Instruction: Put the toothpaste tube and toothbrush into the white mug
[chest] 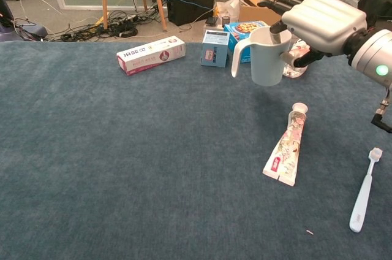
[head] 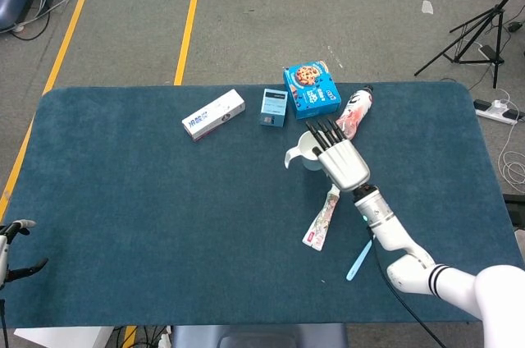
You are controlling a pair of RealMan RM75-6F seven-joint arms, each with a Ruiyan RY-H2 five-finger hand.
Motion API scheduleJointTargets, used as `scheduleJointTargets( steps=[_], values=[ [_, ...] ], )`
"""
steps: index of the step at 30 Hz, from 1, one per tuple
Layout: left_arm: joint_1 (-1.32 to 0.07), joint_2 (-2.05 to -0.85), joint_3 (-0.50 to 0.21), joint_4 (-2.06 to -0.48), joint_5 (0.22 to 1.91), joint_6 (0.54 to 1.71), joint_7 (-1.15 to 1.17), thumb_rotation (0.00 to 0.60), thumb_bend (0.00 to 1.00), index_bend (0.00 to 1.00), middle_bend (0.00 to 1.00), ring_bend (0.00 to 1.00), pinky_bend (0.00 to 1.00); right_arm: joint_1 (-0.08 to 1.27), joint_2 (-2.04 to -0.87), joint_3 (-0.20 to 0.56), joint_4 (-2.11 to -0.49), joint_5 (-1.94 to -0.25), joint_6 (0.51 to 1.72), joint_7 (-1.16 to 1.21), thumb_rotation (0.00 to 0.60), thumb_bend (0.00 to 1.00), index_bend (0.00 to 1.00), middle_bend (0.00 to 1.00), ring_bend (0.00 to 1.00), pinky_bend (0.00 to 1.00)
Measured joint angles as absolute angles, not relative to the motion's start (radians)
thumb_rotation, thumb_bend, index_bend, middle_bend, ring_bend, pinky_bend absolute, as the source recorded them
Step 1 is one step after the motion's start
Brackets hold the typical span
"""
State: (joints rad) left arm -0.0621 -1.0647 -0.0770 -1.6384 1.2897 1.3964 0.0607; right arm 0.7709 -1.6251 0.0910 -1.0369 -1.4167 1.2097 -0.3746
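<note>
My right hand (chest: 318, 19) (head: 340, 159) grips the white mug (chest: 264, 59) (head: 303, 152) by its rim, fingers hooked inside; the mug stays upright just over the blue tabletop, handle pointing left. The toothpaste tube (chest: 286, 146) (head: 321, 222), pink-patterned with a white cap, lies flat below the mug. A light blue toothbrush (chest: 364, 191) (head: 358, 256) lies to the right of the tube. At the lower left edge of the head view only the tips of my left hand (head: 12, 248) show, apart and holding nothing.
Along the far side lie a white and pink carton (chest: 150, 54) (head: 213, 114), a small blue box (chest: 214, 47) (head: 274, 106), a cookie box (head: 311, 90) (chest: 250, 32) and a tipped bottle (head: 353, 113). The blue table mat (head: 148, 200) spreads bare to the left.
</note>
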Motion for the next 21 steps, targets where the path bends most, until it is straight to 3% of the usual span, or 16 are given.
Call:
scheduleJointTargets(
  steps=[21],
  values=[
    [-0.065, -1.064, -0.077, -1.639, 1.286, 1.392, 0.061, 0.6, 0.0, 0.31, 0.4, 0.33, 0.28, 0.71, -1.753, 0.088, -0.791, -1.457, 1.205, -0.196, 0.6, 0.34, 0.64, 0.0, 0.0, 0.07]
  ],
)
